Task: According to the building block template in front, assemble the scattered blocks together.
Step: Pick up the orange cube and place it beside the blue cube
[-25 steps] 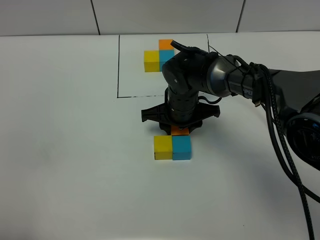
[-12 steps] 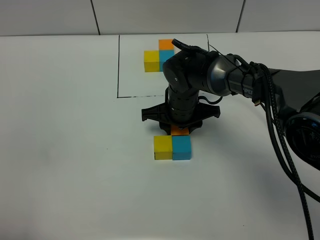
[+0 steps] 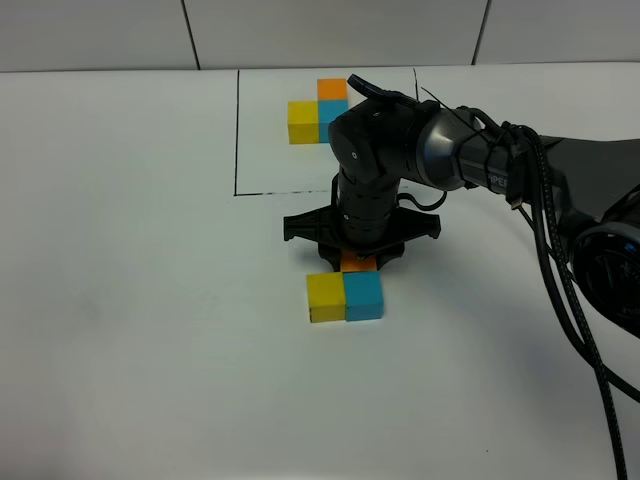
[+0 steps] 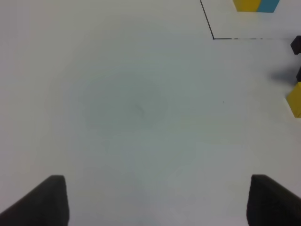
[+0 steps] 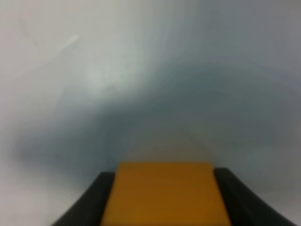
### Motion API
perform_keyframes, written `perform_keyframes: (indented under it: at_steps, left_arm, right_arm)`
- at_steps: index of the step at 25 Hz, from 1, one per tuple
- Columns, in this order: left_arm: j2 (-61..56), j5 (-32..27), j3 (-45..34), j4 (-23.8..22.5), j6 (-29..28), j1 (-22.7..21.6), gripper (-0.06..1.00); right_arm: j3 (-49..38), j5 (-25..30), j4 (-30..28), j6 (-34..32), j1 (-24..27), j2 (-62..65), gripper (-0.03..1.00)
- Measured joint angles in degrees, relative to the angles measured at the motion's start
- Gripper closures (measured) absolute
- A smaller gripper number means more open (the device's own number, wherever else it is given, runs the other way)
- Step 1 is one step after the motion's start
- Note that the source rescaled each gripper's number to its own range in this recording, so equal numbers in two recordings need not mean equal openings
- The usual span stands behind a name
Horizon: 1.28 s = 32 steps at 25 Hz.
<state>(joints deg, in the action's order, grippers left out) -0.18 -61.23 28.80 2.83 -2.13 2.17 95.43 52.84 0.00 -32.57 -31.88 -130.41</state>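
Note:
The building block template (image 3: 318, 110) is an L of yellow, blue and orange cubes inside a black drawn rectangle at the back of the table; its edge shows in the left wrist view (image 4: 256, 4). The loose yellow cube (image 3: 326, 297) and sky-blue cube (image 3: 363, 294) stand side by side, touching. My right gripper (image 3: 358, 258) points straight down, shut on the orange cube (image 3: 358, 263) right behind the blue cube. In the right wrist view the orange cube (image 5: 164, 193) sits between dark fingers (image 5: 94, 202). My left gripper (image 4: 155, 202) is open over bare table.
The white table (image 3: 140, 300) runs wide on the left and front. My right arm (image 3: 560, 170) and its cables (image 3: 570, 320) cross the right side. The loose yellow cube (image 4: 295, 98) shows at the edge of the left wrist view.
My right wrist has shifted a trifle; the orange cube stays between the fingers at the same spot. The loose yellow and blue cubes have been nudged slightly toward the front and turned a little.

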Motion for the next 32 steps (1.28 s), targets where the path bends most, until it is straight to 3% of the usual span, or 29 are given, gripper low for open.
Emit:
perform_keyframes:
  at_steps: [32]
  left_arm:
    - [0.0,0.0,0.0,0.0,0.1,0.0,0.11]
  right_arm:
    - [0.0,0.1,0.0,3.6,0.0,0.0,0.94]
